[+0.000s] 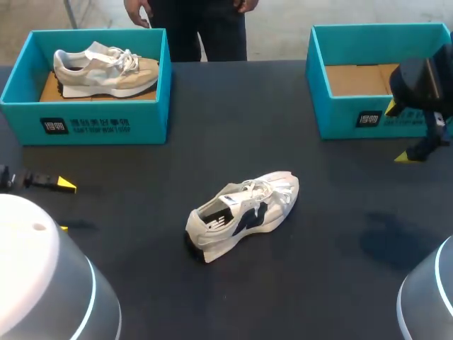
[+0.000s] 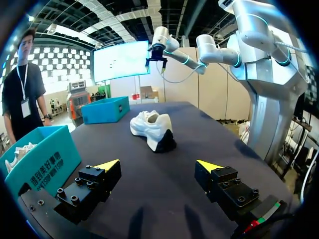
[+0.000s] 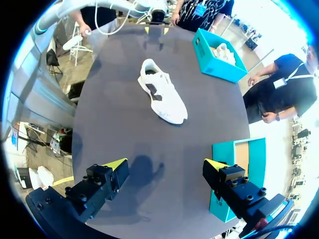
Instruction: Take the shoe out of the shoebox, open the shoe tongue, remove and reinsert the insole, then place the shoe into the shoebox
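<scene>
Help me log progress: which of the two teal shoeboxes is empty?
The right-hand shoebox: only its bare cardboard floor shows inside. The left-hand shoebox holds a beige shoe.

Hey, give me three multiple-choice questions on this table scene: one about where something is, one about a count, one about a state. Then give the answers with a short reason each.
1. Where is the white shoe?
A. In a box
B. On the table, between the boxes
C. In a gripper

2. How many teal boxes stand on the table?
A. One
B. Two
C. Three

3. What state are the two grippers in?
A. Both open, holding nothing
B. One shut on the white shoe
C. Both shut on a box

Answers:
1 B: it lies on the dark table, apart from both boxes.
2 B: the left box holds a beige shoe; the right box shows only its cardboard floor.
3 A: the fingers of the left gripper and of the right gripper stand wide apart with nothing between them.
</scene>
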